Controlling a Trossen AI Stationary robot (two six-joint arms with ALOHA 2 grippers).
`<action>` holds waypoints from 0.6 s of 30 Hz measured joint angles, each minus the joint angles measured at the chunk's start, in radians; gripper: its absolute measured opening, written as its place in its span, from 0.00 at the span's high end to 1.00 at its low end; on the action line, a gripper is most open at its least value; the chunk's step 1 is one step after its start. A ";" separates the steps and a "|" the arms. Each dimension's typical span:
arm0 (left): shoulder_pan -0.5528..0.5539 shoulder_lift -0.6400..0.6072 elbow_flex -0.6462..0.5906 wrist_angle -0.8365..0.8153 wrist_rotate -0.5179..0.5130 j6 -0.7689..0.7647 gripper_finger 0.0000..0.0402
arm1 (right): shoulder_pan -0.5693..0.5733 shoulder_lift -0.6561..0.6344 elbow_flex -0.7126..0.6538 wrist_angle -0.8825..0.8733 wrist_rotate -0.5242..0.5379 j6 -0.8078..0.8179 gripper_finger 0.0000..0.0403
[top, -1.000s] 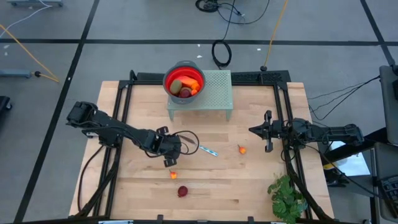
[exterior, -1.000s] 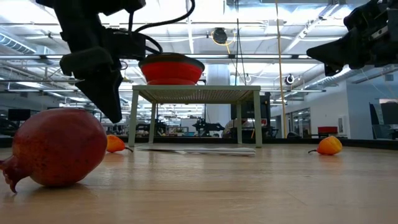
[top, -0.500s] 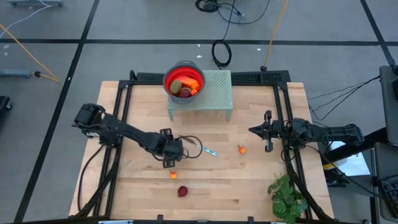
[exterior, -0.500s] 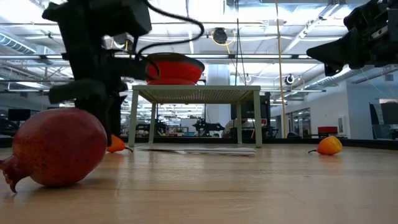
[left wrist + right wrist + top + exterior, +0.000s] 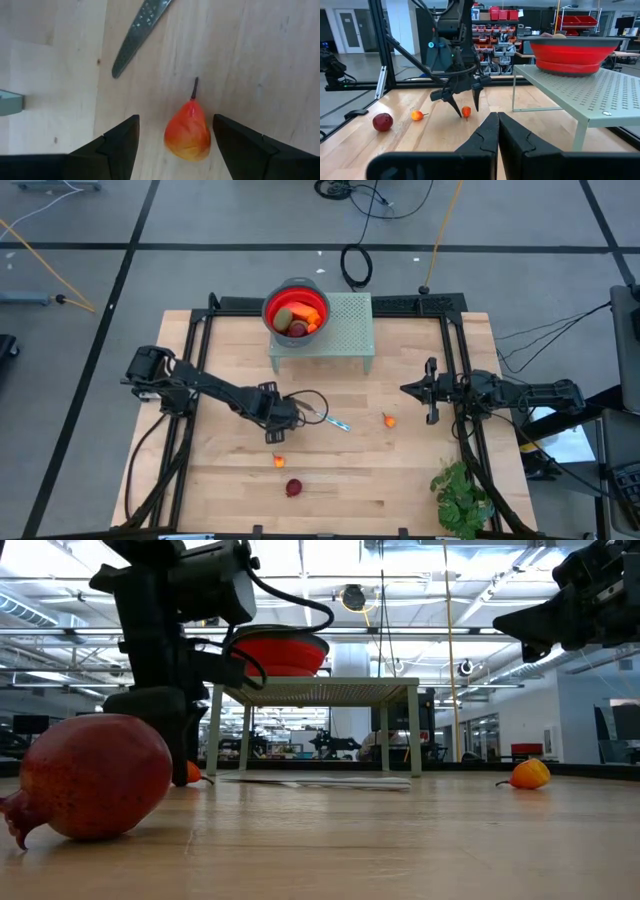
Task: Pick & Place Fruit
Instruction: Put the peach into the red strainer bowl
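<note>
Left gripper (image 5: 172,145) stands spread over the small orange pear-shaped toy fruit (image 5: 188,131), bare wood showing on both sides between fruit and fingers (image 5: 120,142); the thin silver knife (image 5: 136,35) lies just beyond it, tip angled off to the side of the fruit and apart from it. Open wooden tabletop (image 5: 400,470) runs between that fruit, the dark red round fruit (image 5: 293,488) and the second small orange fruit (image 5: 388,420), all well apart. The pale green perforated metal stand (image 5: 345,330) bearing the red bowl (image 5: 280,302) blocks the far middle; the green leafy plant (image 5: 462,495) crowds the near right corner.
</note>
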 joint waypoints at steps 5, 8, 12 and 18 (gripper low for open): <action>0.015 -0.004 -0.015 0.007 0.026 -0.003 0.40 | 0.000 0.000 0.000 0.000 0.000 0.000 1.00; 0.019 -0.004 -0.016 0.007 0.053 0.023 0.44 | 0.000 0.000 0.000 0.000 0.000 0.000 1.00; 0.019 -0.004 -0.016 0.008 0.062 0.050 0.52 | 0.000 0.000 0.000 0.000 0.000 0.000 1.00; 0.018 -0.003 -0.017 0.007 0.087 0.043 0.68 | 0.000 0.000 0.000 0.000 0.000 0.000 1.00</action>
